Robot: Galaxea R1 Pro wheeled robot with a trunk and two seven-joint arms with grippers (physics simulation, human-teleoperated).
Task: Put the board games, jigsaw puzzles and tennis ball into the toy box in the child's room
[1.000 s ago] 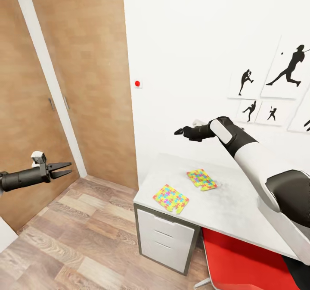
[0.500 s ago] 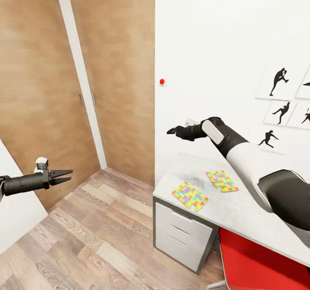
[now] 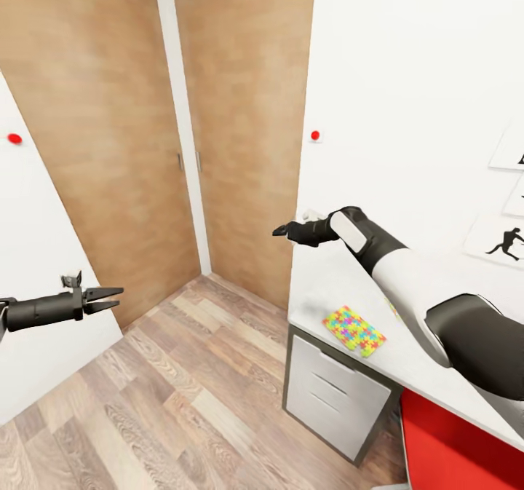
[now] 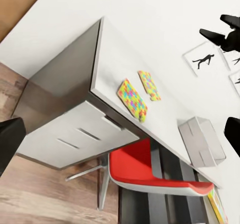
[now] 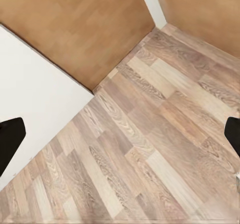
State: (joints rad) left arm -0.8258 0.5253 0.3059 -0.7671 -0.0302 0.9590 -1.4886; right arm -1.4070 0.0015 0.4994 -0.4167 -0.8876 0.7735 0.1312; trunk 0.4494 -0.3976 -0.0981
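Both the left hand (image 3: 109, 295) and right hand (image 3: 280, 231) are released and empty; the robot seems in transit. Next, reach the jigsaw puzzle (image 3: 354, 330) on the tabletop (image 3: 327, 286).

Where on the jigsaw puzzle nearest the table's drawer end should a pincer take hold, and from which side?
Probably its corner nearest the table edge: the jigsaw puzzle lies thin and flat, so nudge it past the edge, then pinch top and underside from the floor side.
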